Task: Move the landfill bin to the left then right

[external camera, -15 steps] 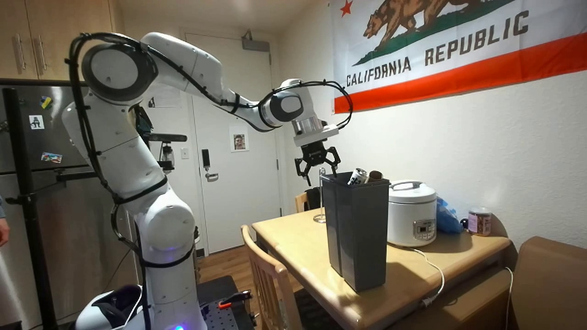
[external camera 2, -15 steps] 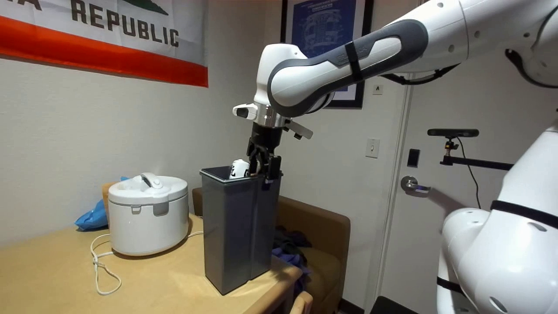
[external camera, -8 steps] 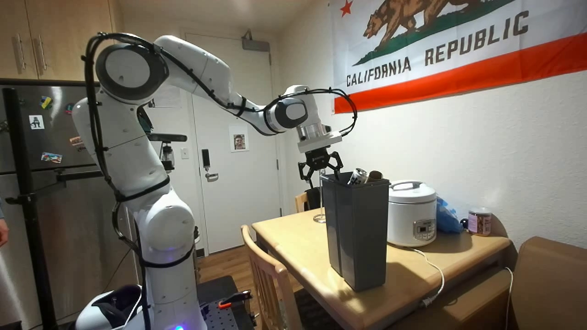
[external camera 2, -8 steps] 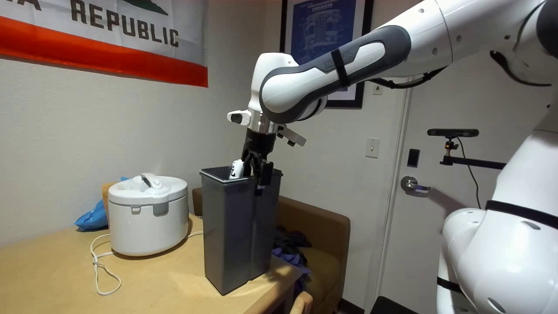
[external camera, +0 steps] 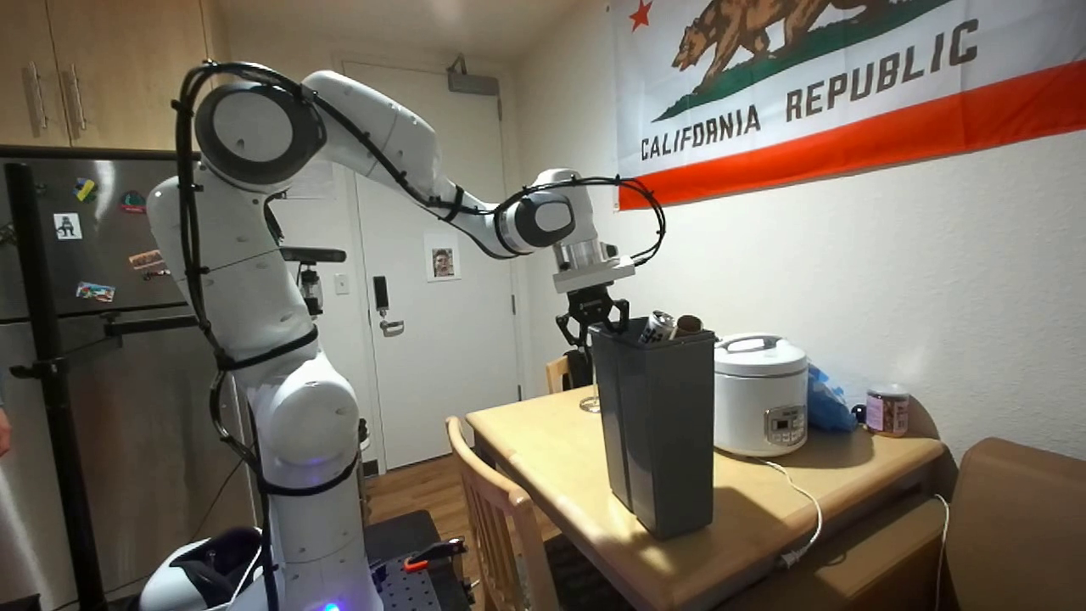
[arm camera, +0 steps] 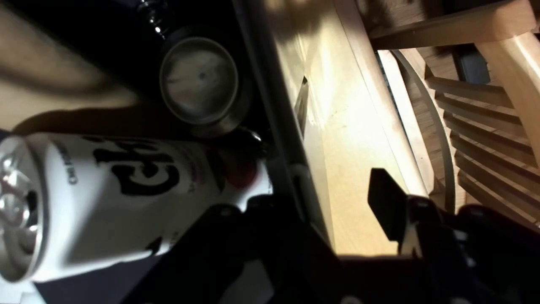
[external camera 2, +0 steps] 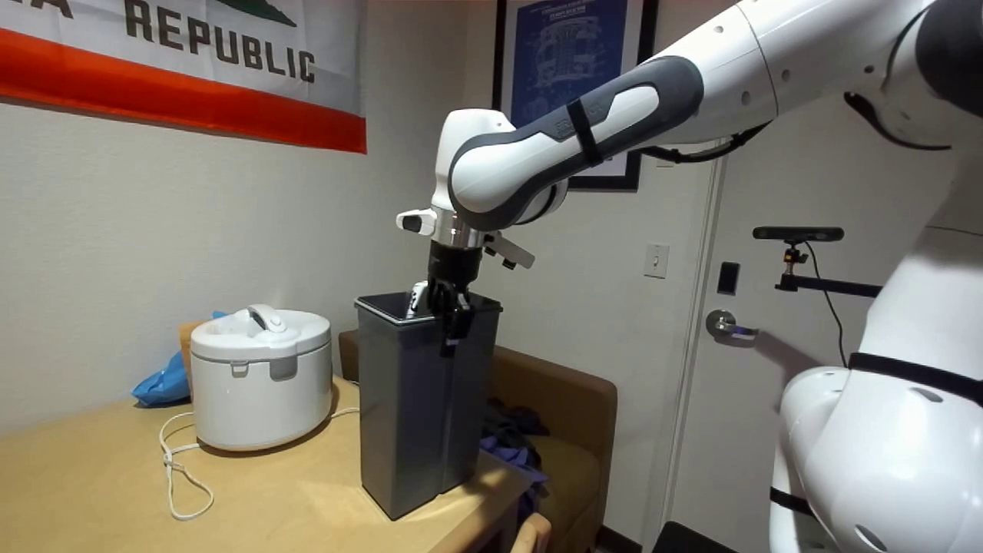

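The landfill bin (external camera: 657, 424) is tall, dark grey and open-topped, standing near the table's edge, its top leaning slightly; it also shows in an exterior view (external camera 2: 415, 407). A white can (external camera: 657, 327) and a brown item (external camera: 688, 324) poke out of its top. My gripper (external camera: 601, 333) points down astride the bin's rim, one finger inside and one outside, also in an exterior view (external camera 2: 448, 326). In the wrist view, the bin wall (arm camera: 274, 105) lies between the fingers. The inner finger is against or very near it; a gap separates the outer finger. The can (arm camera: 122, 181) lies beside the inner finger.
A white rice cooker (external camera: 761, 399) stands beside the bin on the wooden table (external camera: 543, 433), its cord trailing. A thin metal stand (external camera: 591, 405) is behind the bin. A wooden chair (external camera: 501, 501) is at the table's edge. A blue bag (external camera: 827, 399) and a jar (external camera: 887, 411) are near the wall.
My gripper has lowered over the bin's rim, and its fingers have drawn somewhat closer together. The bin's top has shifted slightly toward the outer finger while its base stays put.
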{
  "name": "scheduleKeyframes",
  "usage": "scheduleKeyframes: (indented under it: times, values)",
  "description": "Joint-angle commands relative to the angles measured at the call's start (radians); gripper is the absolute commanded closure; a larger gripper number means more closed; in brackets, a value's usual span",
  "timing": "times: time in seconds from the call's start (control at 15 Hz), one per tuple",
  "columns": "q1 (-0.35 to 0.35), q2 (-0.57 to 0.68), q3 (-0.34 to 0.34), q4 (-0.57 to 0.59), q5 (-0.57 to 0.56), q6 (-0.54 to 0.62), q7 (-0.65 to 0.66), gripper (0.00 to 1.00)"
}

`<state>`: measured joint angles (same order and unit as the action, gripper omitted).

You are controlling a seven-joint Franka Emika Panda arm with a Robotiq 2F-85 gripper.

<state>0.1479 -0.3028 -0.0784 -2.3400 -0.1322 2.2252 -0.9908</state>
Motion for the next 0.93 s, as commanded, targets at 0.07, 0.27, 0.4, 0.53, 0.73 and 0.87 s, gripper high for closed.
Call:
scheduleKeyframes:
  times: [0.07,0.27,0.4,0.53,0.73,0.87]
  values:
    - [-0.034,-0.005,0.044,0.013,-0.031,-0.012,0.065,0.85]
    - [-0.040,-0.001,0.061,0.022,-0.064,-0.021,0.104,1.00]
    - [-0.041,0.001,0.071,0.023,-0.084,-0.023,0.116,0.98]
    - [-0.037,0.004,0.076,0.026,-0.095,-0.028,0.129,0.98]
    - [-0.033,0.009,0.083,0.035,-0.106,-0.032,0.141,0.98]
    - [-0.031,0.008,0.088,0.042,-0.111,-0.034,0.138,0.98]
